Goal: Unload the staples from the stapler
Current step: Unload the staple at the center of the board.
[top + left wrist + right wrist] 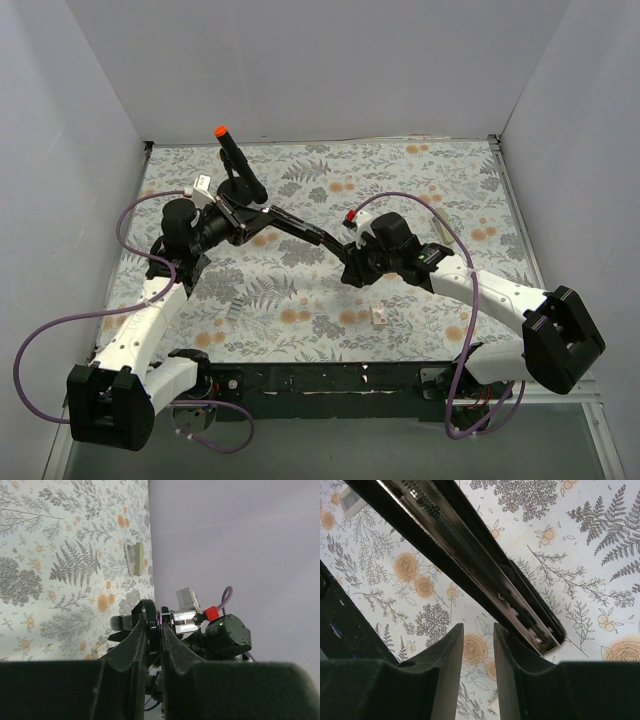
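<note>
The black stapler is held in the air over the floral mat and lies open, running from the left gripper toward the right one. My left gripper is shut on its left end. In the left wrist view the fingers pinch a thin dark edge of it. In the right wrist view the stapler's silvery inner arm, with its spring, crosses diagonally. Its free end sits just past my right finger. My right gripper is open, with only mat between the fingers.
A black post with an orange tip stands on a round base behind the left gripper. A small grey ribbed strip and a small white piece lie on the mat near the front. White walls enclose three sides.
</note>
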Controlling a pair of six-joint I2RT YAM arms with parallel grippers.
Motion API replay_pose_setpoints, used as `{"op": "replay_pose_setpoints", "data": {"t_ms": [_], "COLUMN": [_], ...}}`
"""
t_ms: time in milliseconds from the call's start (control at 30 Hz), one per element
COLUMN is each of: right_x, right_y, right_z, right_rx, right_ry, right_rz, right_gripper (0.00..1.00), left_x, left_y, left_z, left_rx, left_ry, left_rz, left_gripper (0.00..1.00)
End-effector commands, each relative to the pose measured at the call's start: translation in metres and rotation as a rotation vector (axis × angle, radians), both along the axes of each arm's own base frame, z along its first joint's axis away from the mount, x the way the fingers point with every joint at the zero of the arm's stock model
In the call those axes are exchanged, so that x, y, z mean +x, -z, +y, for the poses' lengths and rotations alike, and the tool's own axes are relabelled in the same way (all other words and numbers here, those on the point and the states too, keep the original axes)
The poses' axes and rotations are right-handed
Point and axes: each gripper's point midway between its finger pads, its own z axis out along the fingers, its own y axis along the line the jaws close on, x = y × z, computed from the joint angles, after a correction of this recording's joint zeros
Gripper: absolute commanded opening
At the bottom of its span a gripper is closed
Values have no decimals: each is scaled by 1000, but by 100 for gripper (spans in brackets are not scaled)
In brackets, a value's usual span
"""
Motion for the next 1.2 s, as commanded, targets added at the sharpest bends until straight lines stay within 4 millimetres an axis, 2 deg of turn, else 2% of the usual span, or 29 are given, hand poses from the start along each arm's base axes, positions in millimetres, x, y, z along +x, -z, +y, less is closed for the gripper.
{"op": "replay_pose_setpoints", "data": {"t_ms": [0, 133, 233, 333, 367, 433, 533, 633, 733, 833, 867, 900, 933, 1000, 1033, 1167], "right_x": [5, 2, 5, 8, 14, 14, -1, -8, -4, 19, 25, 29, 35, 37, 39, 39], "right_y": [-13, -8, -18, -34, -47, -58, -83, -103, -117, -138, -139, -142, -152, -155, -164, -162], "right_z": [15, 18, 20, 15, 15, 11, 10, 9, 7, 9, 10, 13, 19, 27, 33, 42], "right_rx": [80, 96, 110, 82, 85, 83, 123, 140, 153, 192, 180, 166, 177, 157, 150, 78], "right_ry": [-16, -16, -12, 11, 22, 22, -41, -78, -72, -23, -4, -27, -43, -67, -104, -158], "right_rz": [-24, 4, -14, -28, -57, -79, -98, -120, -173, -364, -420, -497, -591, -716, -813, -972], "right_gripper": [38, 38, 38, 39, 39, 48, 58, 59, 61, 64, 66, 74, 75, 75, 75, 76], "left_x": [-13, -11, -9, -1, 1, 3, 3, 6, 7, 1, 0, -1, -2, -1, -1, -1], "left_y": [-61, -67, -63, -45, -40, -31, -22, -20, -19, -24, -26, -26, -27, -27, -26, -30], "left_z": [-6, -6, -5, 1, 2, 6, 10, 11, 11, 6, 5, 5, 6, 10, 11, 14], "left_rx": [-132, -147, -140, -72, -52, -6, 29, 43, 21, -35, -60, -70, -77, -81, -78, -73], "left_ry": [52, 46, 38, -12, -24, -45, -66, -74, -84, -62, -63, -67, -75, -109, -119, -146], "left_rz": [-164, -168, -159, -94, -78, -69, -32, -12, 27, 71, 94, 102, 113, 129, 144, 163], "left_gripper": [0, 0, 0, 0, 0, 0, 0, 0, 0, 0, 0, 0, 0, 0, 0, 0]}}
